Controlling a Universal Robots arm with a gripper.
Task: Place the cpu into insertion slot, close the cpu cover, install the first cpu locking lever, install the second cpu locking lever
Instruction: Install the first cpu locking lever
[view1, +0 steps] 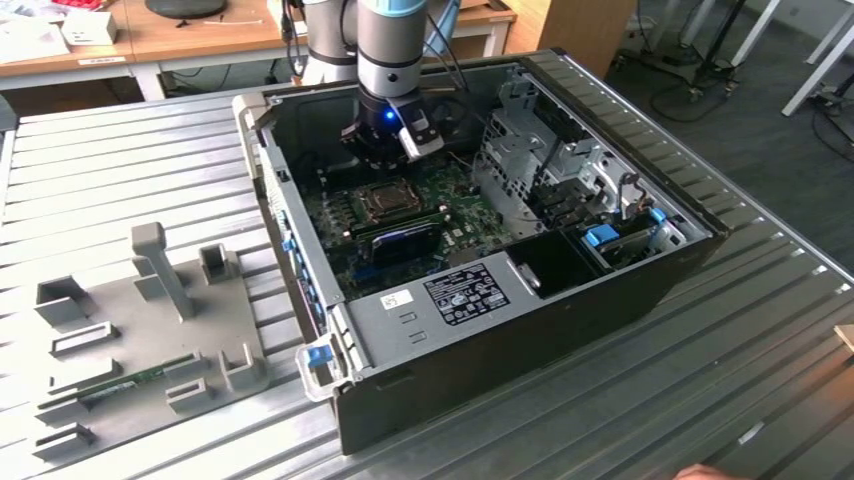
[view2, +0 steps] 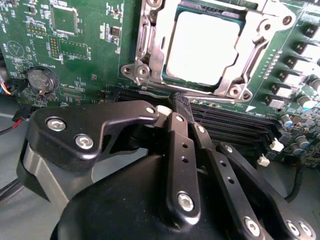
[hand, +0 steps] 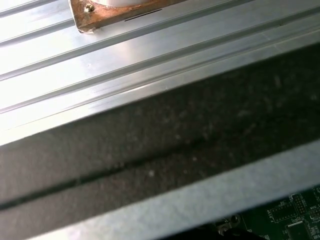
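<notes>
**Cpu in its slot, cover down, levers unconfirmed**

- Cpu (view2: 202, 47): pale grey square lying flat and level inside the slot, square to it. Placing looks done.
- Cover (view2: 155, 50): silver frame lying down around the cpu, whose top shows through its window. By my reading this step is done too.
- Slot (view2: 132, 70): silver-rimmed socket near the middle of the green board (view2: 90, 75). In the exterior view it sits just below the gripper (view1: 387, 150).
- Locking levers: I cannot make them out well enough to say whether either one is latched. I would count both as left to do.
- Gripper (view2: 169, 111): hangs just beside the slot's near edge, above the long black memory slots (view2: 235, 125). Its fingertips are drawn together with nothing between them. I cannot tell whether it touches the board.
- Coin battery (view2: 40, 81): on the board, well apart from the slot.
- Computer case (view1: 534, 330): black, lying on its side with the open side up and the arm reaching down into it.
- Table (view1: 120, 170): ribbed metal, carrying the case. Its ribs also show in the first wrist view, beyond the case's dark wall (hand: 150, 150).
- Grey holder plate (view1: 134, 330): on the table at the exterior view's left, apart from the case.
</notes>
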